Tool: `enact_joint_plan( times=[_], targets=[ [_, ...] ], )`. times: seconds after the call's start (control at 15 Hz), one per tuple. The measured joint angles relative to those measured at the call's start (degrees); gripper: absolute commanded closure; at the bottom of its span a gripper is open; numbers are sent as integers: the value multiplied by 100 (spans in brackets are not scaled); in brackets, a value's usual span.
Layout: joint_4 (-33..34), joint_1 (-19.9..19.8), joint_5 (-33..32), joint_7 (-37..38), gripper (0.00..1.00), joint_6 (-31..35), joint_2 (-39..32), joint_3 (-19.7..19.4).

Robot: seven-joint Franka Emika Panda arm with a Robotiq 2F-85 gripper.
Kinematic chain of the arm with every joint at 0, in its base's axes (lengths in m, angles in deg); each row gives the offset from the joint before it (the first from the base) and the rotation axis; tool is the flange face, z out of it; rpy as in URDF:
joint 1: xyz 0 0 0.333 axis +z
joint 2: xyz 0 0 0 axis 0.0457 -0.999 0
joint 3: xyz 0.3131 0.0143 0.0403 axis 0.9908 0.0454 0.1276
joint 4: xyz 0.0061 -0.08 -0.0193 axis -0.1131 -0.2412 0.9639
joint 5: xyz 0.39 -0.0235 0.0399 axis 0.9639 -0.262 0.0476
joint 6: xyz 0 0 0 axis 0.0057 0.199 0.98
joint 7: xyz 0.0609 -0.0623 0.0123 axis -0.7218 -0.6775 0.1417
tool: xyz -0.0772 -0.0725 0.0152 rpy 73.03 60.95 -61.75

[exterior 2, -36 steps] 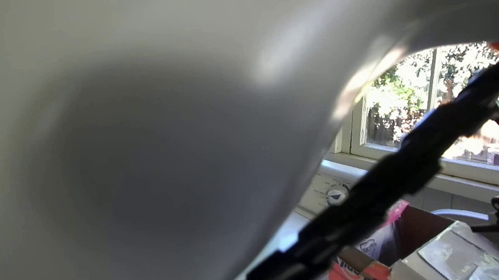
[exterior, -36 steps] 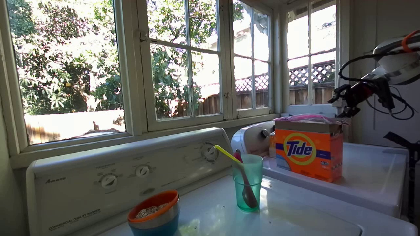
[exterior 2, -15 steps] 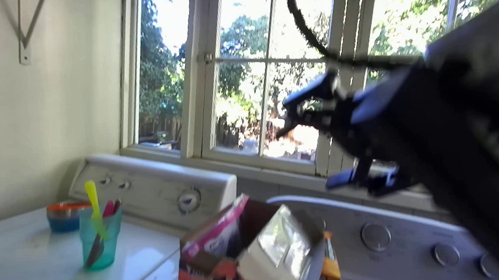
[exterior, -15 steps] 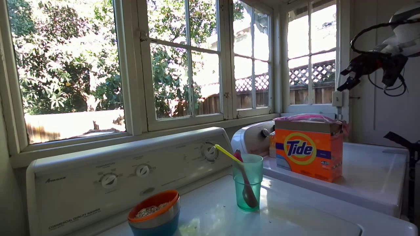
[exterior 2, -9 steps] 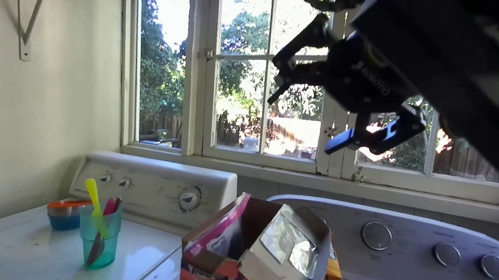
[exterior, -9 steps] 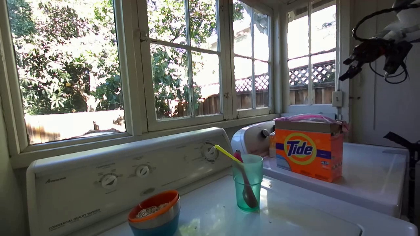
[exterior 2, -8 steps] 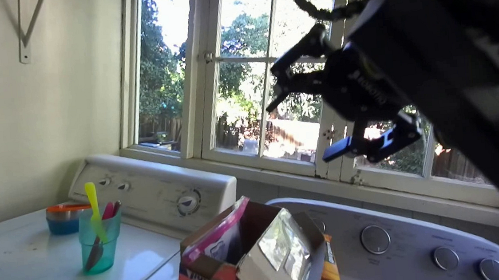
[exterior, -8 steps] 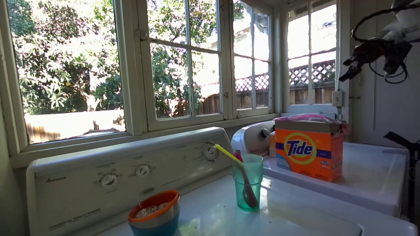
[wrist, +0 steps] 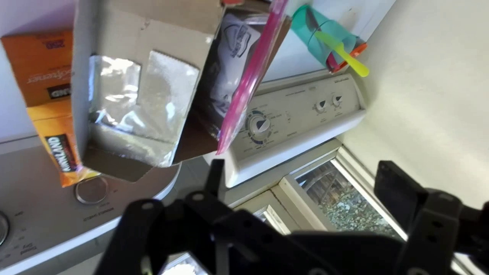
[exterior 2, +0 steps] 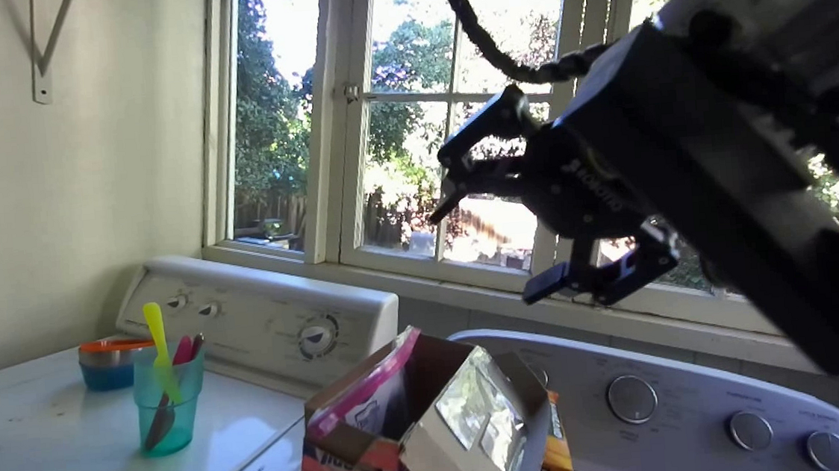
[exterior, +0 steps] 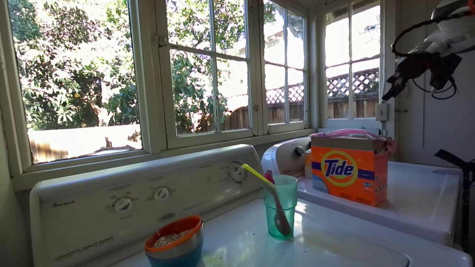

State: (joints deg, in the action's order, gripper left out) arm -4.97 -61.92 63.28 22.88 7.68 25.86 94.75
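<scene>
Gripper [exterior 2: 485, 256] sits a touch lower than half a second ago, hanging above the Tide box [exterior: 343, 174]

Jaws are spread wide apart, btw. Both exterior views show air between them and the box's top edge, so they're not touching. Box stands on the dryer [exterior: 419, 207], near the washer-side edge, top open. Edges to mind: a cardboard flap [exterior 2: 472, 426] sticks up on one side, and a bag [wrist: 248, 84] with a pink zip pokes over the opposite rim. An orange carton [wrist: 47, 72] is just beside it.

Next over is the washer [exterior: 334, 244]: green cup [exterior: 288, 204] apart from the box, yellow handle [exterior: 256, 173] leaning out past its rim, spoon [exterior: 282, 222] inside. Farther along sits an orange-rimmed bowl [exterior: 176, 254] with flaky stuff [exterior: 170, 239] in it. Washer's control panel [exterior: 200, 196] rises along the back, then a sill [exterior 2: 461, 290] and windows [exterior: 213, 92]. Pale wall [exterior 2: 120, 139] past the bowl, metal bracket [exterior 2: 41, 93] up on it. Trees [exterior: 59, 92] and a fence [exterior: 336, 109] outside.
</scene>
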Motion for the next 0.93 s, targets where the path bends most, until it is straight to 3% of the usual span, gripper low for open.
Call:
enact_joint_plan(
  times=[0.13,0.33,0.6,0.93],
  targets=[
    [-22,90,-29,1,0,-426,-51,-9],
    [-92,311,-28,553,0,-464,-150,-53],
    [-107,591,-61,1578,0,406,-289,-216],
    [-121,694,-301,2247,0,1393,-479,-462]
  ],
)
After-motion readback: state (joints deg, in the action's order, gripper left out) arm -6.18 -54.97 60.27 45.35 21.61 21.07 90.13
